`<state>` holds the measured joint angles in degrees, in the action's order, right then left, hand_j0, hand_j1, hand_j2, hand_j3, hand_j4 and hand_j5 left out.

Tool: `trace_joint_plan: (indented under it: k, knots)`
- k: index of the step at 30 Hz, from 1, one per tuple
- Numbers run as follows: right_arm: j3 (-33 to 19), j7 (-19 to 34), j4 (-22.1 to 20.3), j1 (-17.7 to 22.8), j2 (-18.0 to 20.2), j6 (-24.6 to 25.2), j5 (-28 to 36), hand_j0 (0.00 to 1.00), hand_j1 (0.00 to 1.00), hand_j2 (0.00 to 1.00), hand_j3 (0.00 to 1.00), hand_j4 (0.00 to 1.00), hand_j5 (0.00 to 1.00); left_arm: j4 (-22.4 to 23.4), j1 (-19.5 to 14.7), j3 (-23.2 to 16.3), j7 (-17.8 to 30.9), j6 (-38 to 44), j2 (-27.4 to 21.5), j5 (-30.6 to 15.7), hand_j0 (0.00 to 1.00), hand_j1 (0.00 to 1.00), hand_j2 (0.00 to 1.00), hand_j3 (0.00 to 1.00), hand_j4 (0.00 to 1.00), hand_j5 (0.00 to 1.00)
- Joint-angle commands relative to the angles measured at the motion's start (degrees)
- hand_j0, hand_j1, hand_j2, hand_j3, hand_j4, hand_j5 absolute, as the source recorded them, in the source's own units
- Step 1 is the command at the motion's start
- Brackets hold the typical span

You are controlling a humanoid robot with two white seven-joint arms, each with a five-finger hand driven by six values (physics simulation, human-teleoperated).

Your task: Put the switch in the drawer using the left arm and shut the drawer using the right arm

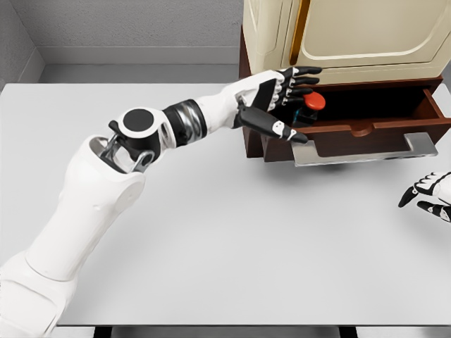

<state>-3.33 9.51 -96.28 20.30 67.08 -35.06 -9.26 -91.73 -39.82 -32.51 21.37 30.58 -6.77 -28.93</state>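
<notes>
The switch [313, 104], a red button on a dark base, shows inside the open brown drawer [380, 128] near its left end. My left hand [290, 105] reaches over the drawer's left front corner with its fingers [303, 81] stretched out straight and the thumb [278, 128] spread below. The switch sits just past the palm, between fingers and thumb, and the hand does not close on it. My right hand [430, 193] rests low at the right edge of the table, fingers relaxed, holding nothing.
The drawer belongs to a cream and brown cabinet [338, 35] at the back right of the white table [225, 232]. A flat metal handle [363, 151] sticks out along the drawer front. A grey wall runs behind.
</notes>
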Motion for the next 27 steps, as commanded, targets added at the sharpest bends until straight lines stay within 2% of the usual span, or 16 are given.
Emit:
trace_joint_plan:
  k: [1, 4, 8, 9, 11, 12, 13, 14, 17, 18, 19, 22, 24, 25, 26, 27]
  knots:
    - [-0.01, -0.02, 0.04, 0.00, 0.15, 0.06, 0.38, 0.50, 0.50, 0.50, 0.50, 0.50, 0.50, 1.73, -0.09, -0.81, -0.01, 0.10, 2.55, 2.03, 1.00, 1.00, 1.00, 1.00, 1.00, 1.00]
    - [-0.01, -0.02, 0.04, 0.00, 0.06, 0.06, 0.38, 0.50, 0.50, 0.50, 0.50, 0.50, 0.50, 3.40, -1.05, -1.86, -0.01, 0.10, 6.77, 4.67, 1.00, 1.00, 1.00, 1.00, 1.00, 1.00]
    - [-0.01, -0.02, 0.12, 0.00, 0.06, 0.06, 0.38, 0.50, 0.50, 0.50, 0.50, 0.50, 0.50, 5.51, -2.28, -2.65, -0.01, 0.10, 6.77, 7.31, 1.00, 1.00, 1.00, 1.00, 1.00, 1.00]
    - [-0.01, -0.02, 0.12, 0.00, 0.07, 0.06, 0.38, 0.50, 0.50, 0.50, 0.50, 0.50, 0.50, 3.58, -2.11, -2.39, -0.01, 0.10, 6.77, 6.87, 1.00, 1.00, 1.00, 1.00, 1.00, 1.00]
    - [-0.01, -0.02, 0.04, 0.00, 0.15, 0.06, 0.38, 0.50, 0.50, 0.50, 0.50, 0.50, 0.50, -4.94, -1.32, -2.21, 0.08, 0.18, 5.64, 5.29, 1.00, 1.00, 1.00, 1.00, 1.00, 1.00]
    - [-0.01, -0.02, 0.04, 0.00, 0.15, 0.06, 0.38, 0.50, 0.50, 0.50, 0.50, 0.50, 0.50, -9.07, -0.53, -2.12, 0.08, 0.18, 1.16, 1.42, 1.00, 1.00, 1.00, 1.00, 1.00, 1.00]
    - [-0.10, -0.02, 0.04, 0.00, 0.15, 0.06, 0.38, 0.50, 0.50, 0.50, 0.50, 0.50, 0.50, -11.45, -0.35, -2.12, 0.08, 0.10, -2.19, -0.07, 1.00, 1.00, 1.00, 1.00, 1.00, 1.00]
    - [-0.10, -0.02, 0.04, 0.00, 0.15, 0.06, 0.38, 0.50, 0.50, 0.50, 0.50, 0.50, 0.50, -11.54, -0.53, -0.90, 0.16, -0.17, -3.86, -3.06, 1.00, 1.00, 1.00, 1.00, 1.00, 1.00]
    - [-0.10, -0.02, -0.05, 0.00, 0.24, 0.06, 0.47, 0.50, 0.50, 0.50, 0.50, 0.50, 0.50, -11.54, -0.61, 2.00, 1.83, -0.69, -6.94, -5.00, 1.00, 1.00, 1.00, 1.00, 1.00, 1.00]
    - [-0.10, -0.02, -0.14, -0.09, 0.50, 0.06, 0.47, 0.50, 0.50, 0.50, 0.50, 0.50, 0.50, -11.54, -0.44, 4.11, 2.89, -0.78, -9.31, -6.23, 1.00, 1.00, 1.00, 1.00, 1.00, 1.00]
    - [-0.10, -0.02, -0.14, -0.09, 0.50, 0.06, 0.47, 0.50, 0.50, 0.50, 0.50, 0.50, 0.50, -11.54, -0.09, 5.61, 5.52, -1.40, -11.51, -6.40, 1.00, 1.00, 1.00, 1.00, 1.00, 1.00]
    - [0.17, 0.16, -0.40, -0.35, 0.50, 0.06, 1.53, 0.50, 0.50, 0.50, 0.50, 0.50, 0.50, -11.54, 3.51, 9.56, 13.63, -5.96, -17.48, -7.20, 1.00, 1.00, 1.00, 1.00, 1.00, 1.00]
    - [0.17, 0.16, -0.23, -0.53, 0.50, 0.06, 1.88, 0.50, 0.50, 0.50, 0.50, 0.50, 0.50, -11.54, 6.24, 11.41, 13.63, -11.41, -21.79, -7.11, 1.00, 1.00, 1.00, 1.00, 1.00, 1.00]
    - [0.17, 0.07, -0.32, -0.53, 0.50, 0.06, 2.05, 0.50, 0.50, 0.50, 0.50, 0.50, 0.50, -11.54, 8.79, 12.11, 13.63, -16.42, -24.16, -6.76, 1.00, 1.00, 1.00, 1.00, 1.00, 1.00]
    - [0.17, 0.07, -0.32, -0.53, 0.50, 0.06, 3.37, 0.50, 0.50, 0.50, 0.50, 0.50, 0.50, -11.54, 10.54, 13.87, 13.63, -21.07, -25.92, -6.67, 1.00, 1.00, 1.00, 1.00, 1.00, 1.00]
    - [0.25, 0.16, -0.40, -0.53, 0.59, 0.06, 4.25, 0.50, 0.50, 0.50, 0.50, 0.50, 0.50, -11.54, 14.31, 17.11, 13.63, -26.69, -26.98, -6.58, 1.00, 1.00, 1.00, 1.00, 1.00, 1.00]
